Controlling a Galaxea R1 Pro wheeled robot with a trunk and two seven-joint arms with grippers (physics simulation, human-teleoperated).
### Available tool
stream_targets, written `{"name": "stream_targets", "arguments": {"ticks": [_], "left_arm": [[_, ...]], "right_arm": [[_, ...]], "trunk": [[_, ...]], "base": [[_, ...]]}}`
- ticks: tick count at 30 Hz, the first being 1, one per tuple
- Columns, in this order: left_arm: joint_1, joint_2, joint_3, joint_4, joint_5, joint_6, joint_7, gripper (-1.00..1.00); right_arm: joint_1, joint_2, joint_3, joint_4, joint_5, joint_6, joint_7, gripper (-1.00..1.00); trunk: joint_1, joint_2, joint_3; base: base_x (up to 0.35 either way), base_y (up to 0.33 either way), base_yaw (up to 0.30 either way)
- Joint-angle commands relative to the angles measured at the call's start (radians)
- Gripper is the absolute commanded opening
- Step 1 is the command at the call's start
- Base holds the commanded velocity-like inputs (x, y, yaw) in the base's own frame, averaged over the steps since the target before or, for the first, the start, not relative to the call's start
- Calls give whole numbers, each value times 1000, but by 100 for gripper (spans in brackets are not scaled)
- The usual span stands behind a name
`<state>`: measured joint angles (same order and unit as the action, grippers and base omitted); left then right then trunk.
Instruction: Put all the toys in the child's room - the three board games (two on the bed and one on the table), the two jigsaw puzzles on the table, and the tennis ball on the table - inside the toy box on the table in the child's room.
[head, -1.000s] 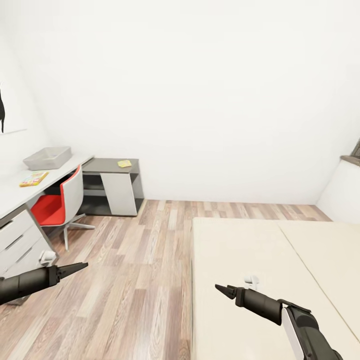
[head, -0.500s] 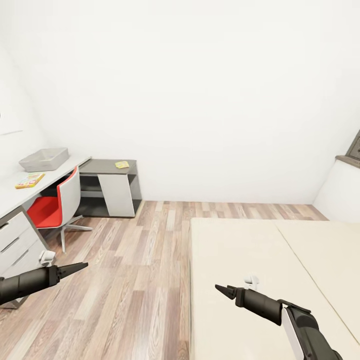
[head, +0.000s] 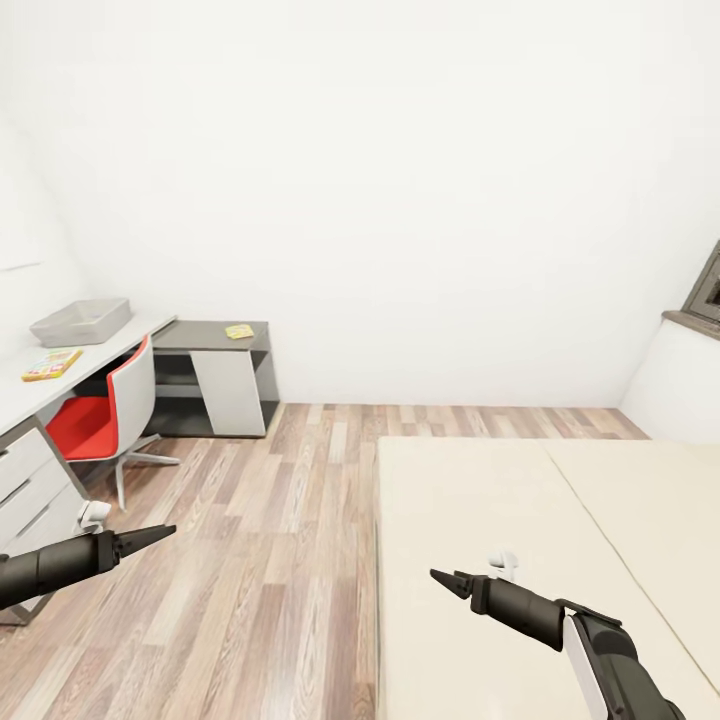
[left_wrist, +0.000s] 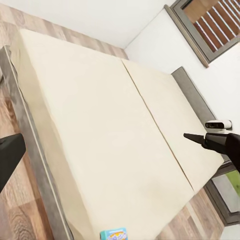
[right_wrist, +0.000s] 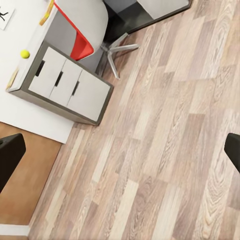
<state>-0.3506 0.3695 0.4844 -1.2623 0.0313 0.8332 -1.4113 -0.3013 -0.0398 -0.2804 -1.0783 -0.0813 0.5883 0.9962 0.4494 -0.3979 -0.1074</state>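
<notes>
Grey toy box (head: 80, 321) on table (head: 25, 392)

Table (head: 30, 395): set along the left wall.
Toy box (head: 80, 322): placed on the table's far end.
Jigsaw puzzle (head: 51, 364): laid on the table, nearer than the toy box.
Chair (head: 105, 415): tucked at the table.
Side desk (head: 215, 375): set in the far corner, just beyond the table.
Bed (head: 520, 560): placed at right.
Board game (left_wrist: 113, 234): laid on the bed's edge.
Tennis ball (right_wrist: 24, 53): placed on the table above the drawers (right_wrist: 65, 85).
</notes>
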Motion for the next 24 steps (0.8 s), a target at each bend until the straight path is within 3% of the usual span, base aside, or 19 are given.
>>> {"name": "stream_targets", "arguments": {"ticks": [1, 16, 24], "left_arm": [[-1, 0, 0, 0, 1, 11, -3, 100], [-1, 1, 1, 0, 1, 11, -3, 100], [-1, 2, 2, 0, 1, 11, -4, 100]], "right_arm": [[-1, 0, -1, 0, -6, 8, 1, 100], [-1, 0, -1, 0, -6, 9, 1, 100], [-1, 0, -1, 0, -6, 10, 1, 100]], "trunk": [[1, -2, -2], [1, -2, -1], [1, -2, -1]], "base": [[0, 0, -35], [0, 4, -10], [0, 134, -1]]}}
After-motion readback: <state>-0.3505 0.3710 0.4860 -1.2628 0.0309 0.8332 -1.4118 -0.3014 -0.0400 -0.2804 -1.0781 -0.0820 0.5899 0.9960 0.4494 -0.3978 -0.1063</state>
